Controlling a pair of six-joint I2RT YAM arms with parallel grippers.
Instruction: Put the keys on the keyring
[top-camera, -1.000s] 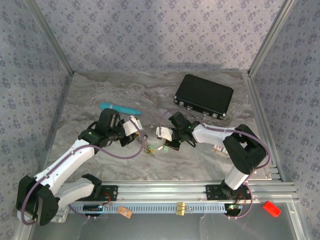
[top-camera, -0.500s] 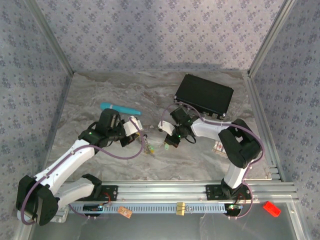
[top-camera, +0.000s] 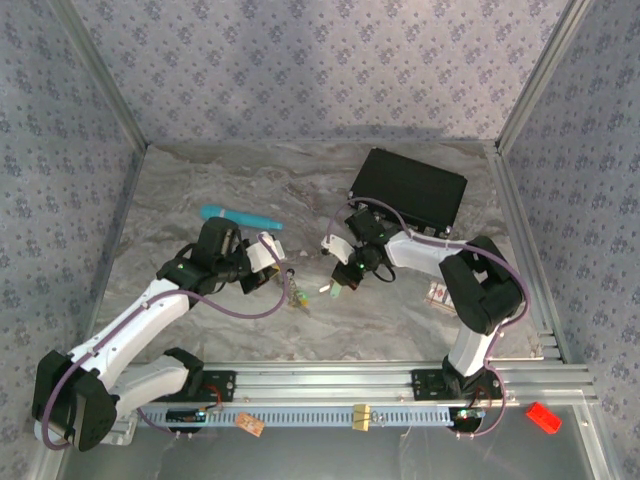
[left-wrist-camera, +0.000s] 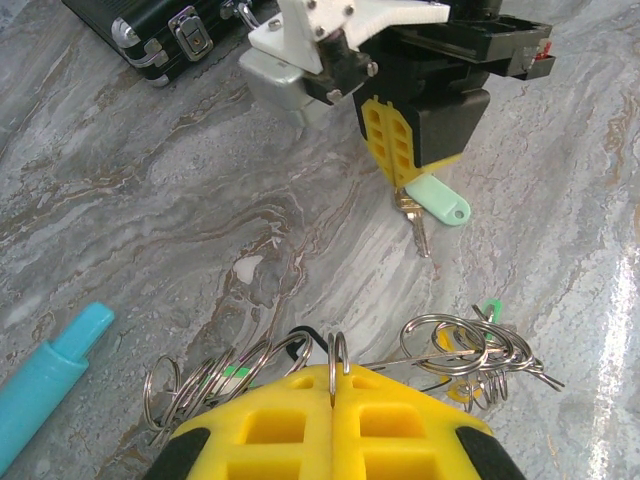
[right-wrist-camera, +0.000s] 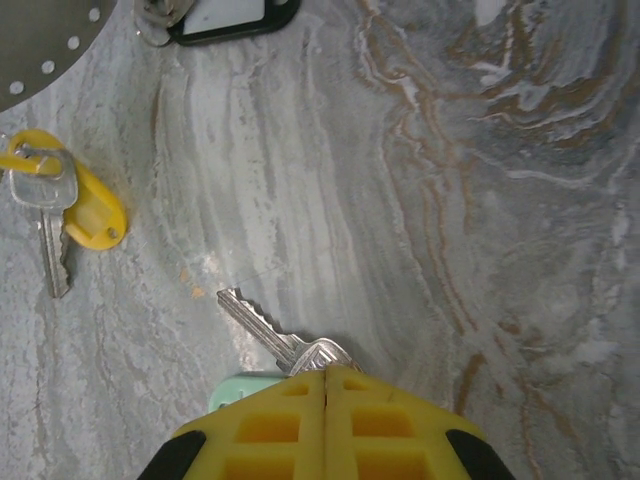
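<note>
Right hand clamps a key, head hidden; left hand pinches keyring.

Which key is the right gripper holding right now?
The mint-tagged key, pinched in the right gripper; the yellow-tagged key lies loose on the table, untouched.

My right fingers pinch the teal key by its head, silver blade pointing away over the surface. The yellow key lies flat, well apart. My left fingers clamp the keyring, a tangle of silvery wire loops, one loop upright between them; a green key peeks behind.
</note>
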